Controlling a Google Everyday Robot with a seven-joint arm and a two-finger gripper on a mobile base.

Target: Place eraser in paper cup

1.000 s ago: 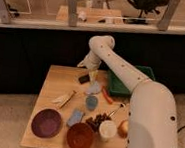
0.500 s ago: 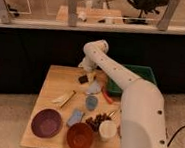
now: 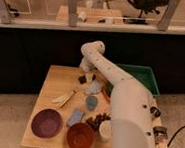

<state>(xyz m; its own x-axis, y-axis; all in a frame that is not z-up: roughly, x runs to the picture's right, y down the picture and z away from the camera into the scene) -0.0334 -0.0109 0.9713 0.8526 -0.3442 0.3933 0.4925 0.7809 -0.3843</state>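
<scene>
The eraser (image 3: 82, 79), a small black block, lies on the wooden table (image 3: 60, 82) near its back edge. My gripper (image 3: 87, 72) hangs just above and to the right of it, pointing down, open, with nothing held. The arm (image 3: 125, 107) sweeps from the lower right across the table's right half. The paper cup (image 3: 104, 131), short and cream-white, stands near the front edge beside the arm, partly hidden by it.
A purple bowl (image 3: 46, 122) and an orange-brown bowl (image 3: 80, 136) sit at the front. A pale blue pad (image 3: 75, 118), grey-blue items (image 3: 91, 102), a dark cluster (image 3: 96, 122) and a long tool (image 3: 65, 98) lie mid-table. A green bin (image 3: 143, 77) stands at the back right.
The arm has swung leftward over the table and the gripper has dipped slightly toward the eraser. The objects on the table have not moved.
</scene>
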